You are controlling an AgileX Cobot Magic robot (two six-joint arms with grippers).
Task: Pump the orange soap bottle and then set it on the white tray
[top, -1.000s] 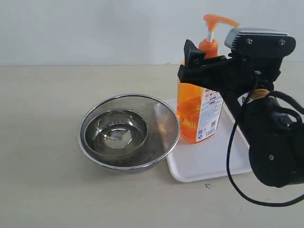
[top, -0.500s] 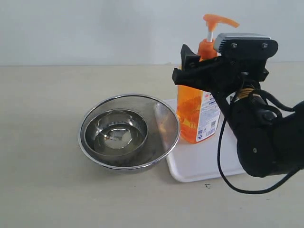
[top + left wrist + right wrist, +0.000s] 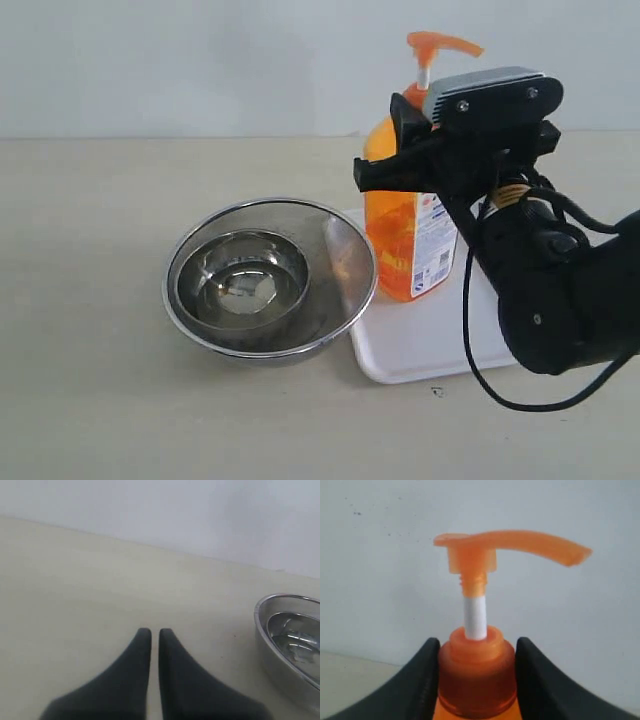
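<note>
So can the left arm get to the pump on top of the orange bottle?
Probably yes. The pump head sticks up bare, since the right gripper only pinches the orange soap bottle at its neck. The left gripper, shut, is off beyond the steel bowls, so it must pass over them.

Beige table (image 3: 90, 400), steel bowls (image 3: 340, 262) nested, white tray (image 3: 420, 350) seemingly touching them.
</note>
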